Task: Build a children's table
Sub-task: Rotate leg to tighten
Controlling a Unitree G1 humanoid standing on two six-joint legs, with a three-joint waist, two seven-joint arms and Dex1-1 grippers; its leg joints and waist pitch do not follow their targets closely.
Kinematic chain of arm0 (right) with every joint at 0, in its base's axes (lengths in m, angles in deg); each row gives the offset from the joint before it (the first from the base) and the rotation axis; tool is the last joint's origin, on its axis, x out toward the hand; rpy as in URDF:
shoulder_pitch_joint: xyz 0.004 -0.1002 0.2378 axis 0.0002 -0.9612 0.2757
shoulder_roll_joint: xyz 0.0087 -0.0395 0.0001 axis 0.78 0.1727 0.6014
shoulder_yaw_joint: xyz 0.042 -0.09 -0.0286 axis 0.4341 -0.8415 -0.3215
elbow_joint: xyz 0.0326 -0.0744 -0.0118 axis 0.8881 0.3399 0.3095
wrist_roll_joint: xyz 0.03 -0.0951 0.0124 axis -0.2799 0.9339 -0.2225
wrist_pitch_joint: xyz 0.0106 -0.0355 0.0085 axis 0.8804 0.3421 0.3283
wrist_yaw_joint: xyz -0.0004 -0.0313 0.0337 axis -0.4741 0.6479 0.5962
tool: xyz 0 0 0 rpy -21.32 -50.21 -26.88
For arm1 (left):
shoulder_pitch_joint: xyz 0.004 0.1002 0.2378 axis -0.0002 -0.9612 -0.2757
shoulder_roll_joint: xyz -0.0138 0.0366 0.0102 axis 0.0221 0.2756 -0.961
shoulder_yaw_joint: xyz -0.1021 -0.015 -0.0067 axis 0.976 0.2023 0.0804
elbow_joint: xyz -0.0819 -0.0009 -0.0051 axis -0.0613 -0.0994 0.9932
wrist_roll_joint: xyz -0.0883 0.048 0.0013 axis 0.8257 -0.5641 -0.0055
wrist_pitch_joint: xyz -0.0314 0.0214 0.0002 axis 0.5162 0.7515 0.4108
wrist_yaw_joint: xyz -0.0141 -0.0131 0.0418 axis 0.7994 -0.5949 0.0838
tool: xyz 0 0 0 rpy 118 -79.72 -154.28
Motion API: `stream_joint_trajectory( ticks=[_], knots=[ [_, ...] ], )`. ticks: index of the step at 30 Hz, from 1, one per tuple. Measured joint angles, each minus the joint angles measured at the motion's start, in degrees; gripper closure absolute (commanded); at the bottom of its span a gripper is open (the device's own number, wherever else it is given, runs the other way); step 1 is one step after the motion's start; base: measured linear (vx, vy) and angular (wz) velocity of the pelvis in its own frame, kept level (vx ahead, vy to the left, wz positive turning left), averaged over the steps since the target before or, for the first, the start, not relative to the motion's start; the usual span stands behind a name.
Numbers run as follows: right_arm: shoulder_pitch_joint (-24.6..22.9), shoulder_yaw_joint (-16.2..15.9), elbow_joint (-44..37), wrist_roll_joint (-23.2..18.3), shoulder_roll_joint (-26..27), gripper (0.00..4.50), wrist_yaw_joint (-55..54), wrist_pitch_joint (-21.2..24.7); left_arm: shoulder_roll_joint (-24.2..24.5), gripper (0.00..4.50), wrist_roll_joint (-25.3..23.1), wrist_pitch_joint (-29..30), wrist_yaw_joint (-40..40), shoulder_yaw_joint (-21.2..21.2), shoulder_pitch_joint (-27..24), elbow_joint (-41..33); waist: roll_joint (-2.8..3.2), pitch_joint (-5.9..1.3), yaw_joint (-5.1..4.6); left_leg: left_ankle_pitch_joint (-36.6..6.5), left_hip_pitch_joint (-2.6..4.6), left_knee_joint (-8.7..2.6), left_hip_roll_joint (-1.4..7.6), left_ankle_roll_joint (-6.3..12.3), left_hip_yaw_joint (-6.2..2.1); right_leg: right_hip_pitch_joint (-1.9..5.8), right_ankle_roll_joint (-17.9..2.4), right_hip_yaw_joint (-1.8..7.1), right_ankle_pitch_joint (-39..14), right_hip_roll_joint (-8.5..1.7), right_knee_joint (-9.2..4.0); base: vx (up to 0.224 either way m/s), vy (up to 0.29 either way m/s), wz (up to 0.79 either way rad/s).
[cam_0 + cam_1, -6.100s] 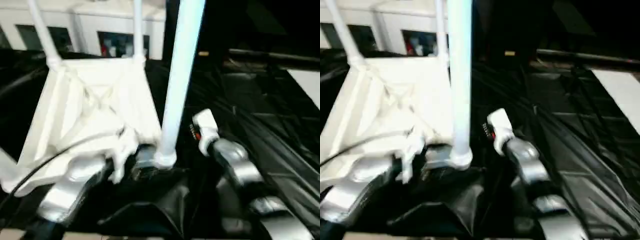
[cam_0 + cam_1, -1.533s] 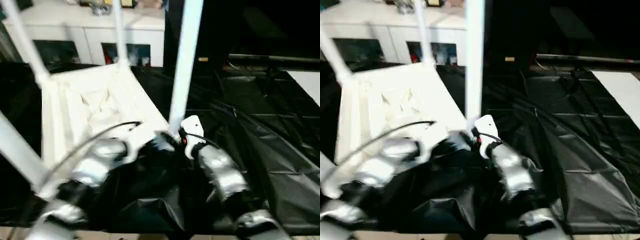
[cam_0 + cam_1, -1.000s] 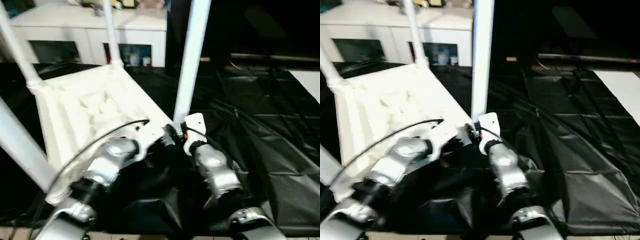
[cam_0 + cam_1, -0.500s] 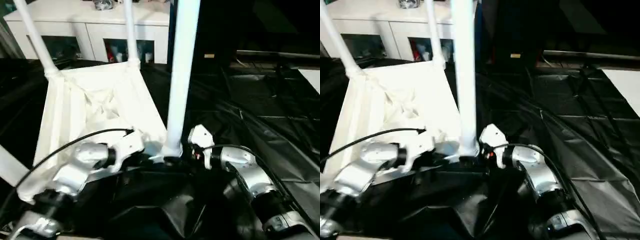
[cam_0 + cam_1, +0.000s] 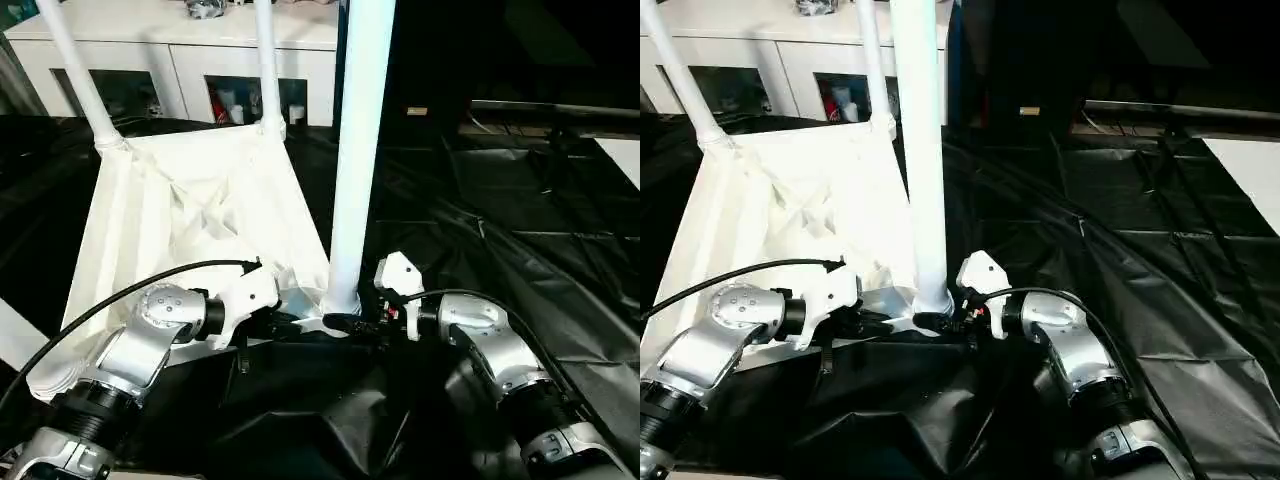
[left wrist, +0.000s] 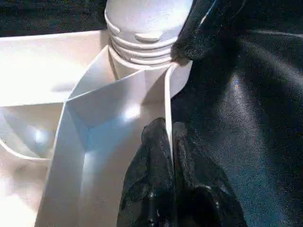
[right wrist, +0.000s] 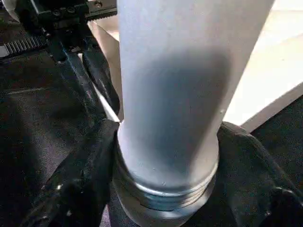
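The white tabletop [image 5: 190, 220] lies underside up on the black sheet. Legs stand in its two far sockets [image 5: 75, 75] [image 5: 265, 60], and another leg [image 5: 12, 335] crosses the left edge. The thick near leg [image 5: 360, 130] stands upright in the near right corner socket [image 6: 147, 23]. My left gripper [image 6: 169, 130] is shut on the tabletop's thin rim wall just beside that socket. My right gripper [image 7: 168, 161] is shut on the near leg's base, with one black finger [image 7: 85, 170] on each side of the tube just above the socket.
A black plastic sheet [image 5: 500, 200] covers the work surface, wrinkled and bunched up in front of the tabletop. A white cabinet with glass doors [image 5: 190, 50] stands behind. A pale patch [image 5: 625, 155] shows at the right edge. A black cable [image 5: 130, 295] loops over my left forearm.
The head camera shifted only slightly over the last seconds. Both arms have settled at the near corner; since half a second ago the grippers and the table have barely moved.
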Motion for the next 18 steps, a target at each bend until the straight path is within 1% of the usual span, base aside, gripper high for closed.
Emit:
stream_joint_trajectory(
  ticks=[3, 8, 11, 14, 16, 18],
  knots=[
    [0.0, 0.0, 0.06, -0.07, 0.0, 1.76, 0.55, 0.0, 0.1, 4.5, 0.02, 0.0, 0.38, -0.04, -0.16, -0.07, 0.0, 0.0, -0.04, 0.0, 0.0, 0.0, 0.0, 0.0, 0.0, 0.0, 0.0, 0.0, 0.0, 0.0, 0.0, 0.0, 0.0, 0.0],
    [0.01, 0.29, 0.97, -0.12, 0.59, 1.78, -0.38, -0.2, -0.18, 4.5, -0.22, -0.07, -0.11, -0.06, -0.14, 0.22, -0.01, -0.01, -0.08, 0.0, 0.07, 0.0, 0.0, 0.0, 0.0, 0.06, 0.0, 0.0, 0.0, 0.0, 0.01, 0.0, 0.0, 0.0],
    [0.77, 2.33, 4.7, 0.5, 3.83, 1.8, -7.97, -0.19, -3.03, 4.5, -2.14, -0.24, -4.47, -0.01, 1.75, 3.58, -0.03, -0.03, -0.27, 0.06, 0.26, 0.0, 0.0, -0.12, 0.0, 0.29, -0.08, 0.01, 0.06, 0.0, 0.08, 0.0, 0.0, 0.0],
    [1.55, 4.64, 6.98, 1.37, 7.25, 1.8, -17.33, 0.75, -6.38, 4.5, -4.41, 1.2, -9.83, -0.04, 3.93, 6.43, -0.02, -0.08, -0.41, 0.09, 0.43, 0.0, 0.0, -0.16, -0.02, 0.31, 0.19, 0.03, -0.1, 0.0, 0.06, -0.053, -0.001, -0.01],
    [1.56, 5.57, 7.94, 1.91, 9.84, 1.81, -23.7, 1.37, -8.64, 4.5, -5.36, 2.24, -13.03, -0.05, 5.31, 8.68, -0.08, -0.12, -0.48, 0.09, 0.73, -0.01, -0.01, -0.17, -0.02, 0.41, 0.21, 0.06, -0.11, -0.01, 0.03, 0.0, 0.0, 0.0],
    [2.04, 5.82, 9.08, 3.39, 11.95, 1.81, -31.27, 2.12, -11.12, 4.5, -6.28, 3.44, -16.6, -0.06, 6.85, 11.29, -0.26, -0.27, -0.51, 0.09, 0.95, -0.01, -0.02, -0.17, -0.03, 0.48, 0.26, 0.06, -0.14, -0.02, -0.04, 0.0, 0.0, 0.0]
  ],
)
